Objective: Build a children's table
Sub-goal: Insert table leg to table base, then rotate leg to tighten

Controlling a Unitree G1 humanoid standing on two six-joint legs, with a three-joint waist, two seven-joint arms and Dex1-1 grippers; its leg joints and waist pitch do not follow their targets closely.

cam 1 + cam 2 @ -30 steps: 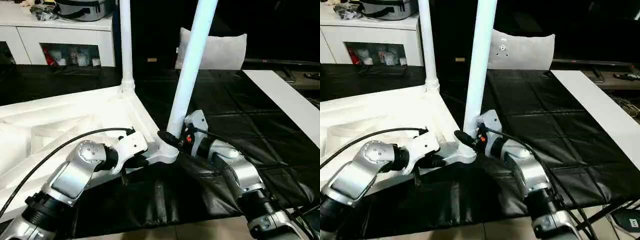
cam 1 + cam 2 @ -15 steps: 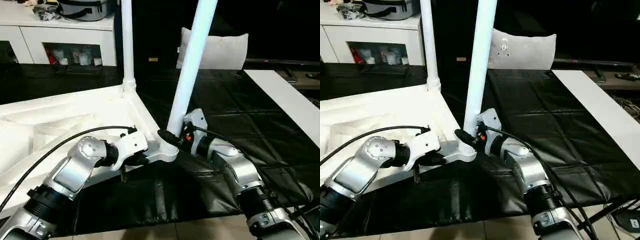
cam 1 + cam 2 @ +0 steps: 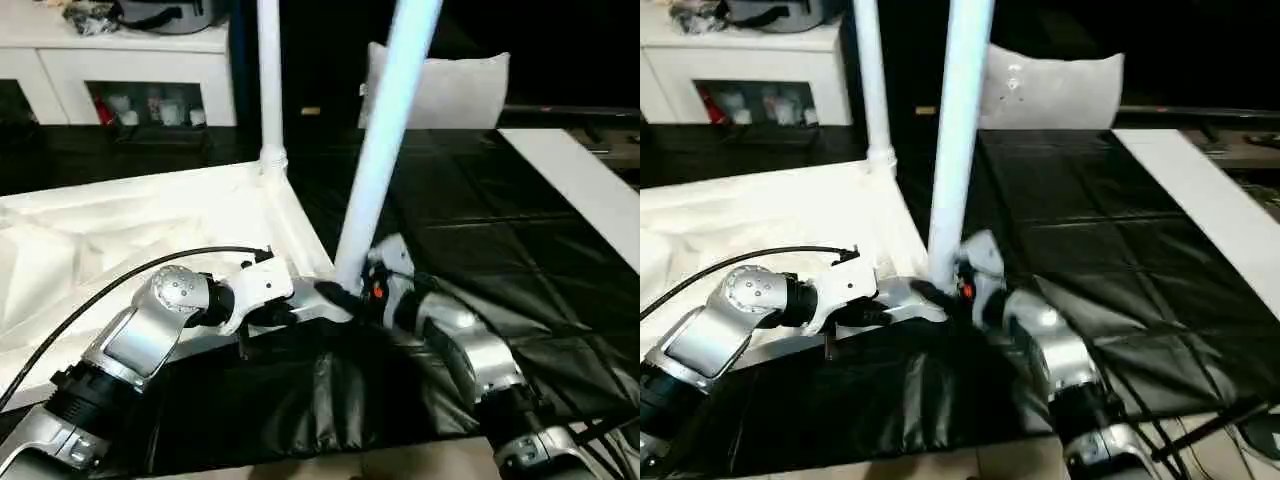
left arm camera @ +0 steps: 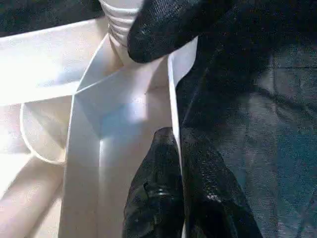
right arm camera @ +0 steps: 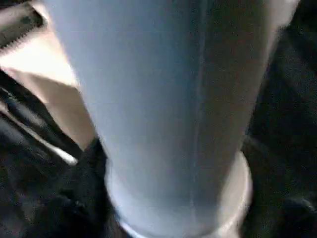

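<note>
the white table top (image 3: 120, 230) lies upside down, ribbed underside up. one white leg (image 3: 268, 75) stands upright in its far corner socket. a second white leg (image 3: 385, 140) rises from the near corner socket, leaning slightly away from the top.

The tabletop (image 3: 150, 225) lies upside down, left of the right gripper (image 3: 345, 295). One leg (image 3: 385, 150) stands in its near corner, another leg (image 3: 270, 80) behind. A cushion (image 3: 450, 90) sits beyond.
</note>
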